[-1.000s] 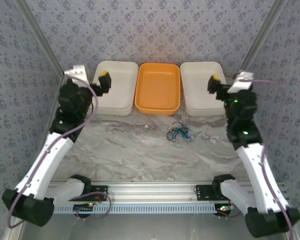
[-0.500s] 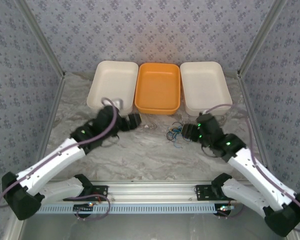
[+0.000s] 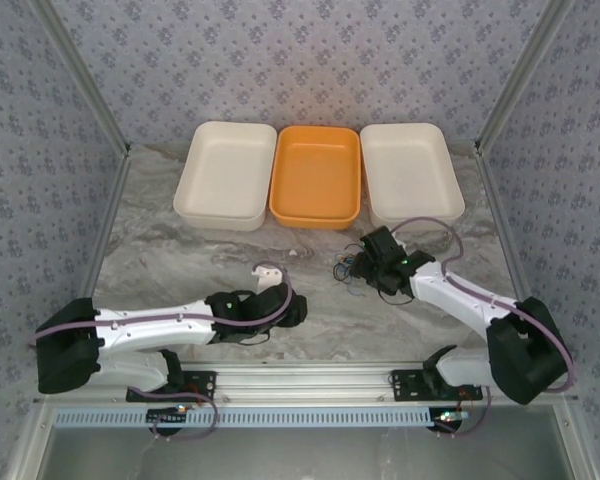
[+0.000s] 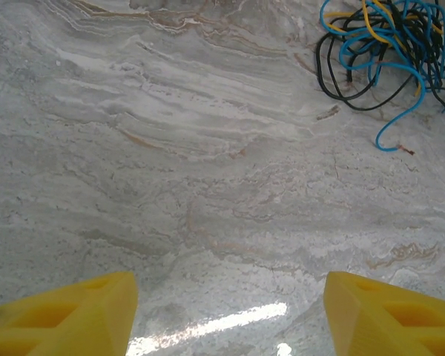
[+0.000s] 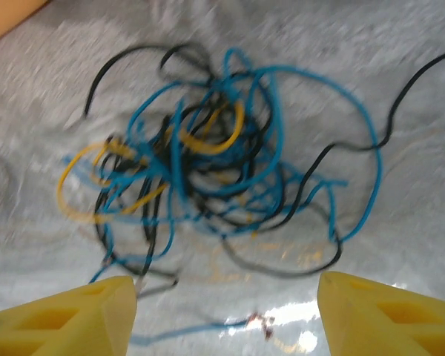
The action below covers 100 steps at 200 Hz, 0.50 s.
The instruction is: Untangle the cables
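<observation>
Sprawling cables: knotted heap, open surface to its left.
Left claw: parted, empty, well apart from cables.
Right claw: parted, empty; wrist view shows yellow strands.

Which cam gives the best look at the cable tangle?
Right wrist: the cables sit large and central, blue, black and yellow strands separable despite slight blur. Left wrist catches part of them in its top-right corner, cropped. Top external shows a tiny clump, strands unreadable.
</observation>
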Tool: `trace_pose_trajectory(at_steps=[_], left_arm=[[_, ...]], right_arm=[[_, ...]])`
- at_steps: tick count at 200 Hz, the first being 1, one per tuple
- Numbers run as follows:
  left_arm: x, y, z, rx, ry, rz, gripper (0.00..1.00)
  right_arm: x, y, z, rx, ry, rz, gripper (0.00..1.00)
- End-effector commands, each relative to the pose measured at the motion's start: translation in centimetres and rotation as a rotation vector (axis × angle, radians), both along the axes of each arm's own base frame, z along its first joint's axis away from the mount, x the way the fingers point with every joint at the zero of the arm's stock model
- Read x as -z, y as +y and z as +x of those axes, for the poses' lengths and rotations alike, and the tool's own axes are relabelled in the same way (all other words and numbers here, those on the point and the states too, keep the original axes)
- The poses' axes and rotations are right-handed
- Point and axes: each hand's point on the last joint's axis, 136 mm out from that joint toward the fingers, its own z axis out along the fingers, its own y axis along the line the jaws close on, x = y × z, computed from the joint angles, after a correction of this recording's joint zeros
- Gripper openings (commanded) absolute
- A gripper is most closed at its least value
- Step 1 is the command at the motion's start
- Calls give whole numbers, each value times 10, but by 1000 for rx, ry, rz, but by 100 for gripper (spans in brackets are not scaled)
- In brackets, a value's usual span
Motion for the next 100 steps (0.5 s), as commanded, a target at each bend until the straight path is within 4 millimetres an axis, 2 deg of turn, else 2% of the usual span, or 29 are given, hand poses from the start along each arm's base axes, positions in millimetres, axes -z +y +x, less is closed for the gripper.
trace_pose_trajectory(at_steps=[1,16,29,54,74,89,100], left_arm=[[-19,-10,10,-47,-49,-54,68],[-18,-8,10,-48,-48,-40,68],[-19,-7,10,-51,-50,-34,68],[-22,-8,12,-54,-57,-35,68],[-22,-12,14,-53,-62,-38,68],[-24,-21,15,-40,-60,-57,68],[-27,-31,16,-24,-48,-92,69]], right_arm=[[-14,-7,23,31,-58,-13,68],[-16,-12,29,-10,-49,-95,67],[-12,-5,33,-76,-30,-122,63],[8,10,32,-217,14,-171,60],[26,1,32,-227,68,-245,58],[37,-2,34,-234,96,-269,50],[41,-3,36,-231,112,-289,40]])
